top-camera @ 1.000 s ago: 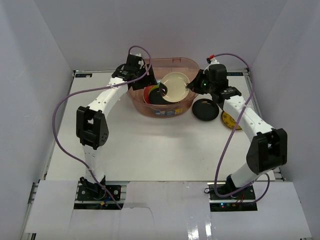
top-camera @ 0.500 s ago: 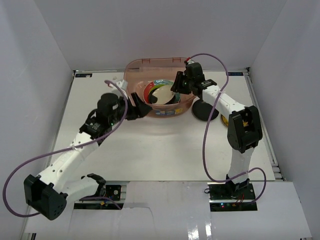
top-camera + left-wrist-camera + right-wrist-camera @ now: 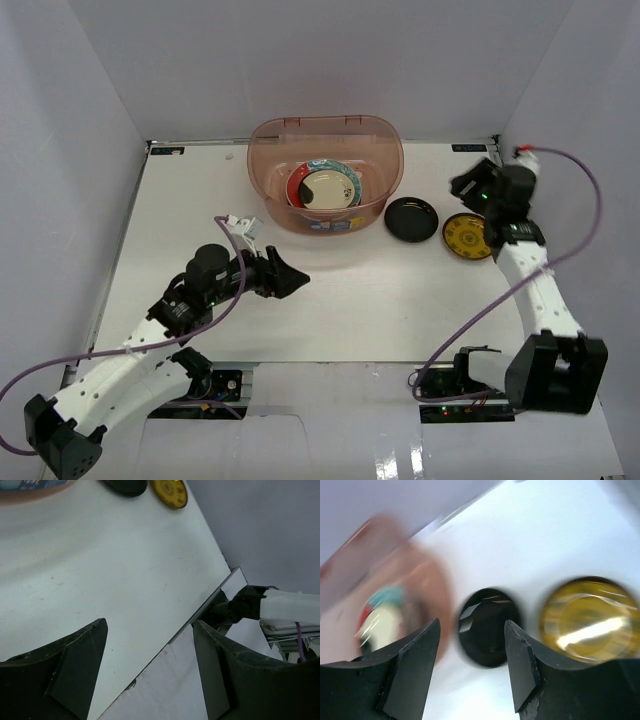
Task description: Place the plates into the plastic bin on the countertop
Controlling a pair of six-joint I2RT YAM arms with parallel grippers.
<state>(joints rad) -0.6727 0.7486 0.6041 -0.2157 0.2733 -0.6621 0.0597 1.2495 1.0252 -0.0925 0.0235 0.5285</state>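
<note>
Both the left tool [image 3: 150, 630] and right tool [image 3: 472, 630] gape empty; blur smears the plates [image 3: 377, 622] inside the plastic bin [image 3: 432, 580].

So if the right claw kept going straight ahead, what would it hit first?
Probably the black plate: the wrist view frames it between the open fingers of the right gripper, the yellow plate off to the side. Blur makes depth uncertain.

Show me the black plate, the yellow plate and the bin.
Black plate [image 3: 411, 218], top view, its centre.
Yellow plate [image 3: 466, 237], top view, its centre.
Bin [image 3: 325, 140], top view, its back wall.
</note>
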